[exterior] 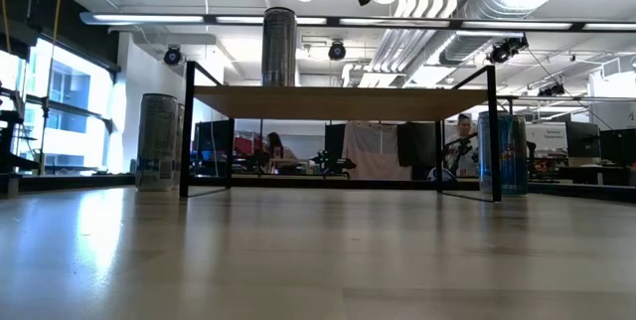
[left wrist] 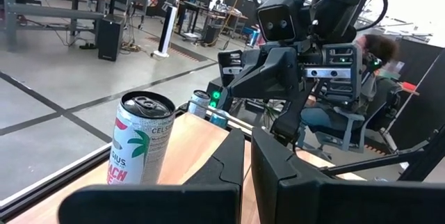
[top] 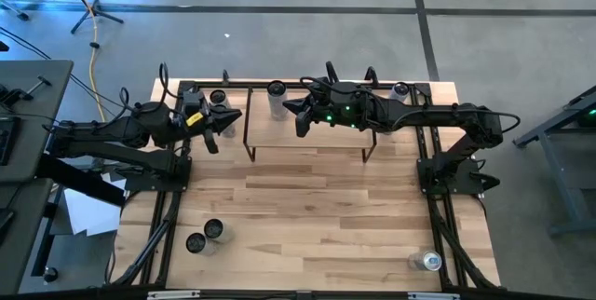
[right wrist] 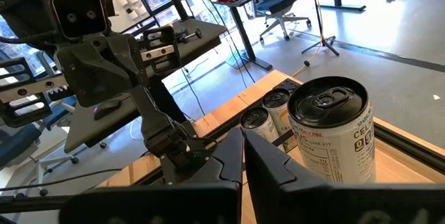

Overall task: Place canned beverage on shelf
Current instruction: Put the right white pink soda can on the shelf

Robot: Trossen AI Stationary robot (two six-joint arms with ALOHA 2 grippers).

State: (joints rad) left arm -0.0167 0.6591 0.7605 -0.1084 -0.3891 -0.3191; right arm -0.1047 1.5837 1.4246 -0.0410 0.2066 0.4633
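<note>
Light wood shelf (top: 307,125), seemingly black-legged

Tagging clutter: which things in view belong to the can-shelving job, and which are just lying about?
Job: low light-wood shelf with black legs; white can standing on it; two cans left of it; two cans right of it; two cans front left.
Lying about: white paper sheets and yellow cable on the floor.

Shelf (top: 307,132): rear centre of worktop (top: 307,216). One can (top: 277,95) on its left rear corner. Two cans (top: 205,237) front left; one can (top: 430,261) front right; two (top: 218,98) rear left, two (top: 400,88) rear right.
</note>
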